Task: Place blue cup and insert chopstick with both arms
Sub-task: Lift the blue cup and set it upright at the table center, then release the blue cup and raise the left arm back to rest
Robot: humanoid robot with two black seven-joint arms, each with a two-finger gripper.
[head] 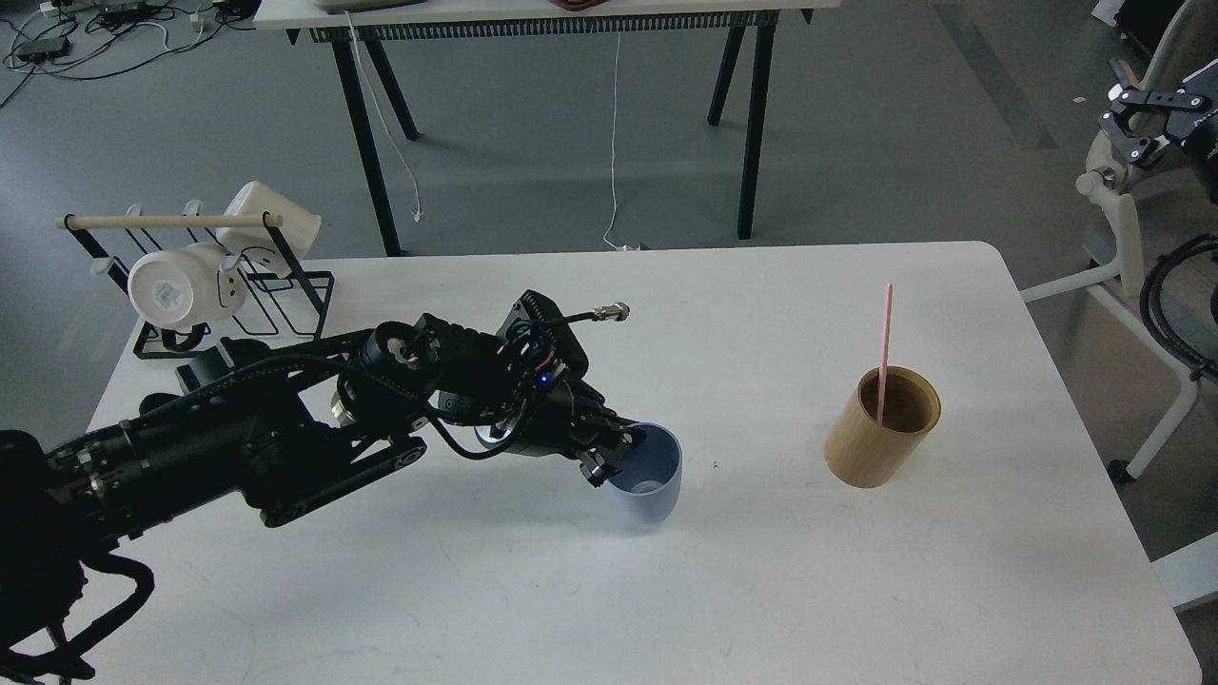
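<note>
The blue cup (655, 487) stands upright on the white table (761, 590), near the centre. My left gripper (612, 456) reaches in from the left and pinches the cup's left wall at the rim, one finger inside and one outside. The pink chopstick (886, 342) stands leaning in the tan wooden cylinder (880, 438), to the right of the cup and apart from it. My right gripper (1128, 112) is raised off the table at the far right edge of the view, its fingers spread and empty.
A black wire rack (228, 304) with a pale wooden rod (166, 222) and white mugs (186, 285) stands at the table's back left. A white chair (1123, 238) stands beside the table on the right. Another table's legs (752, 124) stand behind.
</note>
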